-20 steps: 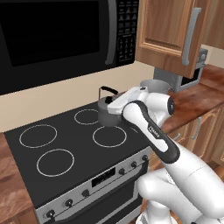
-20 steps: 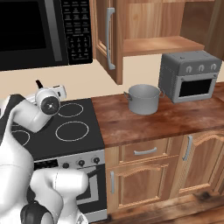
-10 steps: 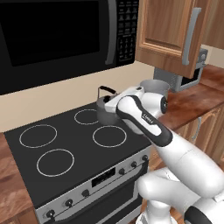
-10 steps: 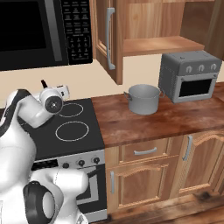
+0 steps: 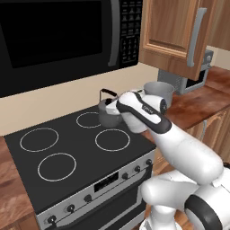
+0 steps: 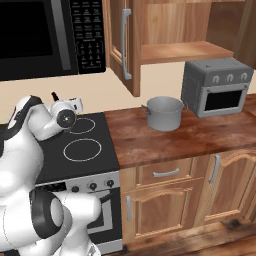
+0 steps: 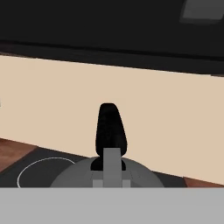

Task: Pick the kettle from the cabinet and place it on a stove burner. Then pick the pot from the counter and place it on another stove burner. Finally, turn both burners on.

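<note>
Claw (image 7: 111, 173) was clamped on the kettle (image 5: 109, 114) handle; kettle hung below it over the stove's (image 5: 27, 179) back-right burner (image 5: 90, 119); pot (image 6: 164, 112) well to its right.

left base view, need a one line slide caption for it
Franka gripper shut on the kettle handle at the cooktop's rear right burner; pot waits on the counter.

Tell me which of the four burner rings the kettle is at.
The back right ring, nearest the counter; the kettle covers its edge, while the other three rings lie bare.
</note>
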{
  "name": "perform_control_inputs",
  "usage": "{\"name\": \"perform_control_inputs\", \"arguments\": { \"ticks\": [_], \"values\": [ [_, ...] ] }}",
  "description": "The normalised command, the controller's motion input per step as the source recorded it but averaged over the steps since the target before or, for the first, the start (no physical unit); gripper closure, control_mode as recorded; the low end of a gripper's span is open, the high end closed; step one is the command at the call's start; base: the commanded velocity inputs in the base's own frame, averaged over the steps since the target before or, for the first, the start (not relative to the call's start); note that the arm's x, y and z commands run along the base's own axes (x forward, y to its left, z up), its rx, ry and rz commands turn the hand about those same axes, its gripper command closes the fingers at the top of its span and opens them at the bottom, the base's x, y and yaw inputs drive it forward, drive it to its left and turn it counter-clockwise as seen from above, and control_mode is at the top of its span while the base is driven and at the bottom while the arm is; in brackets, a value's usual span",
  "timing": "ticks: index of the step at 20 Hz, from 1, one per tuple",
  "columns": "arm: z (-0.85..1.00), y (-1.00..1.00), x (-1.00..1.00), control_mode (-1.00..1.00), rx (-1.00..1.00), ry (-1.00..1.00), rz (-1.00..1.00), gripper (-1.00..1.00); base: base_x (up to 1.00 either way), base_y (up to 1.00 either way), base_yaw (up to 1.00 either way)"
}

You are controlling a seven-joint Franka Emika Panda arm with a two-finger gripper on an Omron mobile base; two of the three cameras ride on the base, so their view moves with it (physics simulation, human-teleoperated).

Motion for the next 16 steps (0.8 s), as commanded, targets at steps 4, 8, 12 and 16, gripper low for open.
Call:
{"name": "perform_control_inputs", "arguments": {
  "ticks": [4, 8, 12, 16],
  "values": [
    [-0.16, 0.00, 0.18, -1.00, 0.00, 0.00, 0.00, 1.00, 0.00, 0.00, 0.00],
    [-0.14, 0.00, 0.16, -1.00, 0.00, 0.00, 0.00, 1.00, 0.00, 0.00, 0.00],
    [-0.11, 0.00, 0.18, -1.00, 0.00, 0.00, 0.00, 1.00, 0.00, 0.00, 0.00],
    [-0.10, 0.03, 0.17, -1.00, 0.00, 0.00, 0.00, 1.00, 0.00, 0.00, 0.00]
  ]
}}
